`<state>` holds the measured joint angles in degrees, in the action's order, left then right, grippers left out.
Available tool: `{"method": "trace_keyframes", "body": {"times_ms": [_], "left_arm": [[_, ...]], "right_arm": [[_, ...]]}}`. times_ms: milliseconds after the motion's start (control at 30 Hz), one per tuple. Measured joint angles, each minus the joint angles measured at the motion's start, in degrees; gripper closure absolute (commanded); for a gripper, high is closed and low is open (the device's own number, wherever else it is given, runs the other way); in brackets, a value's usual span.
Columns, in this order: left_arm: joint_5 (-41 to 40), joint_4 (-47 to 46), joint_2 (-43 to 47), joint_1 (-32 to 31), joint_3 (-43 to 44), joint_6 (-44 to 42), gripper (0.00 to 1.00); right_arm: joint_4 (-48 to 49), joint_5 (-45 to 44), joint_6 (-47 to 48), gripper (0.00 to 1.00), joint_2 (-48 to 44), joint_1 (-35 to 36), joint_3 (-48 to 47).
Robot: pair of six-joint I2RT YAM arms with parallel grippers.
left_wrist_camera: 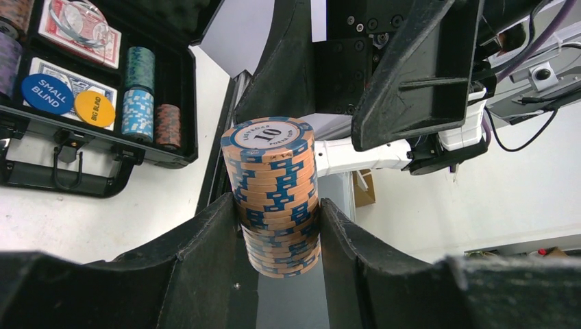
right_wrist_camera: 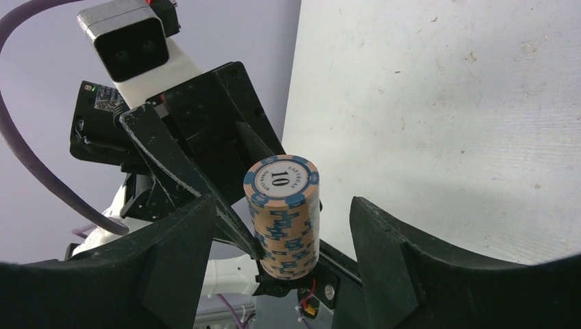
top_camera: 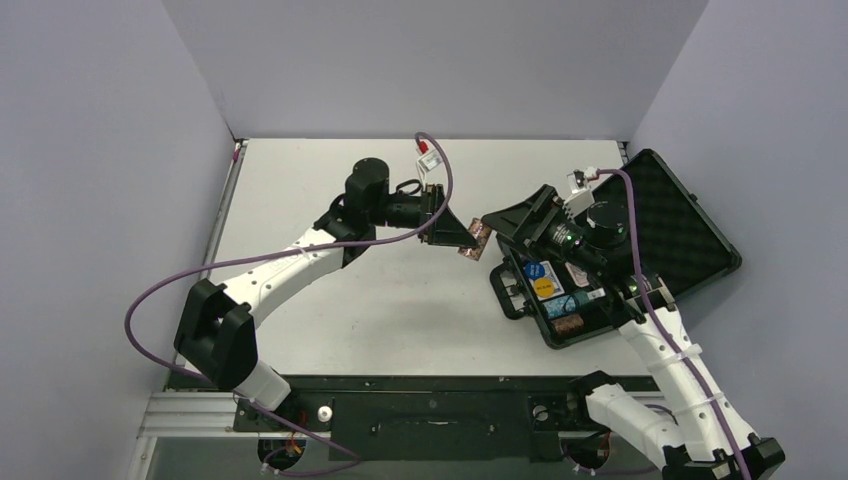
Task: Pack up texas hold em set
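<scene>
My left gripper [top_camera: 468, 237] is shut on a stack of orange-and-blue poker chips [left_wrist_camera: 273, 185] marked 10, held above the table left of the case. My right gripper [right_wrist_camera: 282, 205] is open, with its fingers still short of that stack [right_wrist_camera: 283, 216] and not touching it. The black foam-lined case [top_camera: 690, 230] lies open at the right. It holds a blue disc [left_wrist_camera: 46, 94], a yellow disc [left_wrist_camera: 94, 108], card decks [left_wrist_camera: 81, 27] and short chip stacks [left_wrist_camera: 138, 96]. No dice are in view.
The case's handle [left_wrist_camera: 82, 181] points toward the middle of the table. Grey walls close in the table on the left, back and right. The purple cable [top_camera: 440, 165] loops over the left wrist.
</scene>
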<state>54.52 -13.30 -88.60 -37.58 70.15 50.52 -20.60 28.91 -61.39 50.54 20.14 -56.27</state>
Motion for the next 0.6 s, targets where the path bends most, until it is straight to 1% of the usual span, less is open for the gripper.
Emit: {"method": "trace_keyframes", "body": {"times_ms": [133, 300, 567, 600], "left_arm": [[-0.04, -0.15, 0.00, -0.57, 0.00, 0.42, 1.00], [-0.28, -0.15, 0.00, -1.22, 0.00, 0.52, 1.00], [-1.62, 0.24, -0.02, -2.12, 0.00, 0.50, 1.00], [-1.79, 0.31, -0.02, -2.19, 0.00, 0.48, 1.00]], "right_arm": [[-0.42, -1.20, 0.07, 0.35, 0.61, 1.62, -1.05], [-2.99, -3.06, 0.70, 0.41, 1.57, 2.82, -2.67], [-5.84, -5.20, 1.14, 0.48, 2.95, 4.37, -3.32], [-6.12, -5.42, 1.20, 0.51, 3.15, 4.63, -3.63]]}}
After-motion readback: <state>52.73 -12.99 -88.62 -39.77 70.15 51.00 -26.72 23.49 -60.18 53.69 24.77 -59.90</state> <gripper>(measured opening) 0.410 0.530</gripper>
